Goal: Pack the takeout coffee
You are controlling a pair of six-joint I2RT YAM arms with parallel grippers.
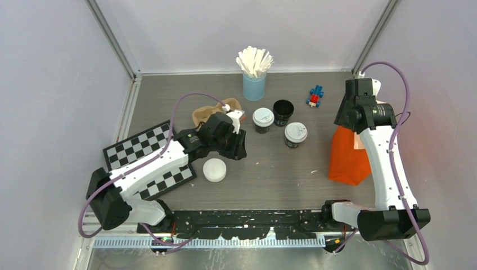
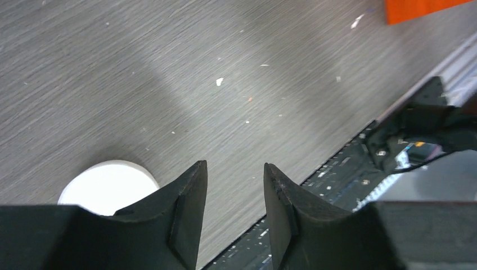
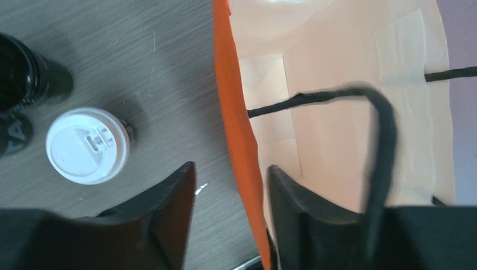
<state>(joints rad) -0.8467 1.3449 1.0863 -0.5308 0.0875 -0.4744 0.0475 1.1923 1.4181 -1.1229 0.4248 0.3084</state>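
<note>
two lidded cups (image 1: pixel 262 117): light, crushable paper; grip mid-wall, gently. left gripper (image 2: pixel 234 165) half-open, empty. right gripper (image 3: pixel 232 167) straddles bag (image 3: pixel 229 95) rim, unclamped.

The grey table (image 1: pixel 270 174) carried a checkerboard (image 1: pixel 126 147) at left, brown carrier (image 1: pixel 205 114) and loose white lid (image 1: pixel 215 170) left of centre, two lidded black cups (image 1: pixel 262 118) (image 1: pixel 296 133) and an open black cup (image 1: pixel 283 111) mid-frame, blue stirrer cup (image 1: pixel 254 86) above, small toy (image 1: pixel 315 96) and orange bag (image 1: pixel 346 160) at right.

you have your right gripper (image 3: pixel 230 169) with its jaws apart astride the orange bag (image 3: pixel 235 107) wall, one finger inside, and a white-lidded black cup (image 3: pixel 88 145) stands just left, near a lidless black cup (image 3: pixel 22 73).
</note>
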